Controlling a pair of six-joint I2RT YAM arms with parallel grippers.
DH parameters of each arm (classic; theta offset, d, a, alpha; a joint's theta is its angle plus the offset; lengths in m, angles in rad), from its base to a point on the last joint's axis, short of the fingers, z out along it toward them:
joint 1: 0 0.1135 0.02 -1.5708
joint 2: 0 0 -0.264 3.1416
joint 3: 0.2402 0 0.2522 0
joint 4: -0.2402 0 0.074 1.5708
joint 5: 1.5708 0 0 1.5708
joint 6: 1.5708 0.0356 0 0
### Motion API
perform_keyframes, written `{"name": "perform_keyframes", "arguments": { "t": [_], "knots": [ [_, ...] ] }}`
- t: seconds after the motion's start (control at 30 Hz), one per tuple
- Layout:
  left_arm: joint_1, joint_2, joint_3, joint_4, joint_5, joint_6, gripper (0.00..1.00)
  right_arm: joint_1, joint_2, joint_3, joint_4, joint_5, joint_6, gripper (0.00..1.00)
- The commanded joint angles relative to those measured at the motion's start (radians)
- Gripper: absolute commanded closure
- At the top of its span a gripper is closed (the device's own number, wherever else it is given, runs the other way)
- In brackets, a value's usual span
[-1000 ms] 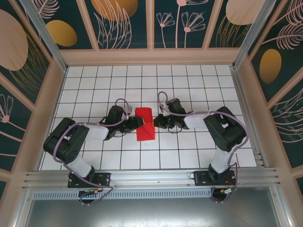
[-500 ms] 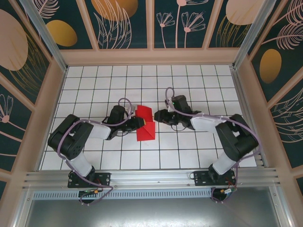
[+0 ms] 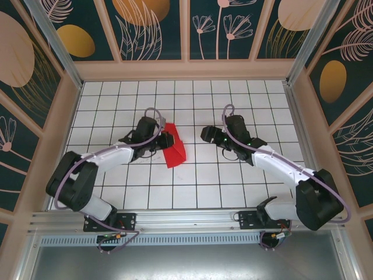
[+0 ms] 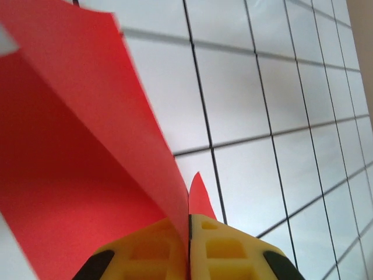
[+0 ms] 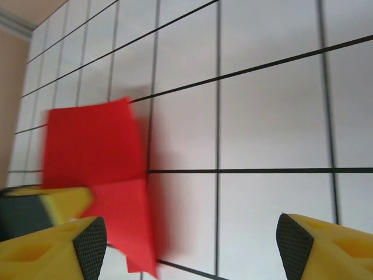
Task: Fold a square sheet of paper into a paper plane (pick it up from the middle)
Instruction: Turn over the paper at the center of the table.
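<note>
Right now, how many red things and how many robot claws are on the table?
Red things: 1, the folded red paper
Robot claws: 2, the left claw pinching the paper's edge and the right claw open beside it
Total: 3

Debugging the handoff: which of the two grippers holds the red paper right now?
The left gripper: it is shut on an edge of the thin bright red folded sheet of paper. The right gripper stands open, apart from the paper.
</note>
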Motion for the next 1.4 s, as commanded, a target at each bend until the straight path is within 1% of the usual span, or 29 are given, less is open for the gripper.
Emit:
{"name": "perform_keyframes", "arguments": {
  "t": [0.0,0.1,0.2,0.33,0.47,0.63,0.73,0.9,1.0,1.13,1.3,1.37],
  "knots": [
    [-0.004,-0.074,0.115,-0.35,-0.219,0.15,0.91,-0.029,-0.041,0.015,-0.095,0.144,0.018,0.2],
    [-0.004,-0.089,0.24,-0.524,-0.382,0.208,0.91,-0.036,-0.054,0.007,-0.102,0.164,0.029,0.2],
    [-0.005,-0.078,0.344,-0.652,-0.561,0.239,0.9,-0.043,-0.054,0.008,-0.108,0.166,0.033,0.2],
    [-0.017,-0.044,0.424,-0.733,-0.767,0.251,0.91,-0.054,-0.048,0.006,-0.123,0.174,0.046,0.16],
    [-0.04,0.018,0.442,-0.743,-0.89,0.234,0.91,-0.063,-0.046,0.003,-0.128,0.176,0.046,0.15],
    [-0.069,0.147,0.435,-0.743,-1.022,0.19,0.91,-0.075,-0.044,-0.001,-0.139,0.186,0.048,0.15],
    [-0.083,0.239,0.432,-0.743,-1.073,0.16,0.91,-0.085,-0.042,-0.009,-0.14,0.18,0.054,0.15],
    [-0.12,0.372,0.446,-0.75,-1.109,0.105,0.91,-0.095,-0.04,-0.012,-0.15,0.172,0.057,0.15],
    [-0.155,0.432,0.469,-0.756,-1.092,0.083,0.89,-0.097,-0.038,-0.018,-0.15,0.166,0.061,0.15],
    [-0.198,0.462,0.486,-0.729,-1.006,0.076,0.86,-0.103,-0.037,-0.024,-0.15,0.16,0.065,0.15],
    [-0.218,0.453,0.475,-0.656,-0.854,0.077,0.81,-0.106,-0.035,-0.029,-0.151,0.154,0.07,0.15],
    [-0.219,0.449,0.472,-0.635,-0.811,0.074,0.79,-0.109,-0.035,-0.032,-0.152,0.152,0.072,0.15]
  ]
}}
